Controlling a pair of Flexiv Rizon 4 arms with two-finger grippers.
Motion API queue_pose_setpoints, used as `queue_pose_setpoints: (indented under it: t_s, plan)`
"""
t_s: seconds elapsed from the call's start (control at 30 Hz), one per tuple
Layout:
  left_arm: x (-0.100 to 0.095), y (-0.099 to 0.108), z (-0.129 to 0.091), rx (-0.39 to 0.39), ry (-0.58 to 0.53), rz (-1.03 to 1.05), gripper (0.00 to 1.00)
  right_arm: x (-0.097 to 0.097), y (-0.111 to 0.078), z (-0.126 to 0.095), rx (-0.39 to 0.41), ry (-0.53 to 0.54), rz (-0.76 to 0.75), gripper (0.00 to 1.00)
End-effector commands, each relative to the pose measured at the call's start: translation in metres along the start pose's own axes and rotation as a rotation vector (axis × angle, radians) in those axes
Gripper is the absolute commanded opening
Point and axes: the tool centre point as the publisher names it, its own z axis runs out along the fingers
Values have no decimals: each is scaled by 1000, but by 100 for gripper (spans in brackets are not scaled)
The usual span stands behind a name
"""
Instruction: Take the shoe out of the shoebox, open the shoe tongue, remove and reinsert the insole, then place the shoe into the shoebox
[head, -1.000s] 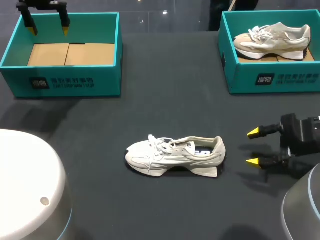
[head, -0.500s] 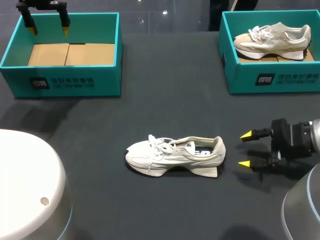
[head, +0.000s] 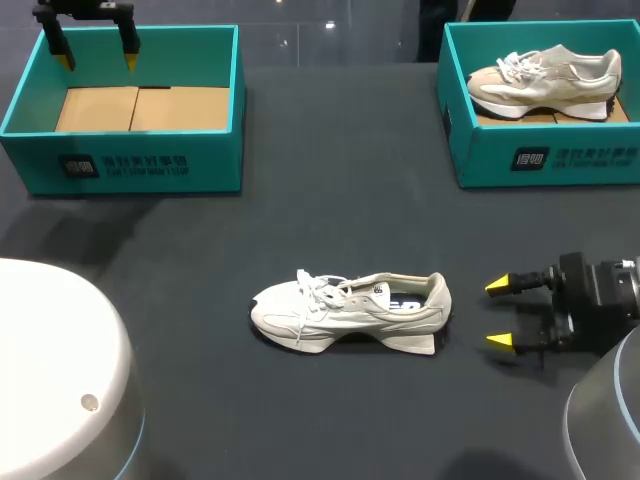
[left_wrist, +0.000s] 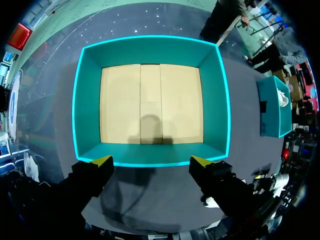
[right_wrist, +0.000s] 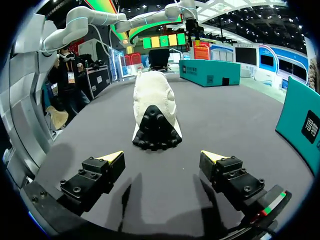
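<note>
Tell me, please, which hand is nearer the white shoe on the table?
Right. The right hand sits at the heel end of the white shoe, not touching; the left hand hangs over the empty shoebox, far away.

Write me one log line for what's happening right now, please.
shoe: lying on table | right end effector: open, facing its heel, not touching | left end effector: open, above empty box

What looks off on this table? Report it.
Nothing stands out. The shoe rests intact on the table, the empty shoebox sits square, and a second shoe lies neatly in the other shoebox.
</note>
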Motion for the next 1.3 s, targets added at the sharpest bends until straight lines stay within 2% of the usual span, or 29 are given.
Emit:
queue_pose_setpoints:
  t_s: [0.03,0.53,1.13,1.3]
  plan:
    - [0,0,0,0,-1,0,100,-4,-1,5,-10,9,-3,100]
    - [0,0,0,0,-1,0,100,-7,-6,12,-50,25,17,100]
    - [0,0,0,0,-1,0,100,11,13,35,-74,9,4,100]
    - [0,0,0,0,-1,0,100,11,16,41,-79,1,0,100]
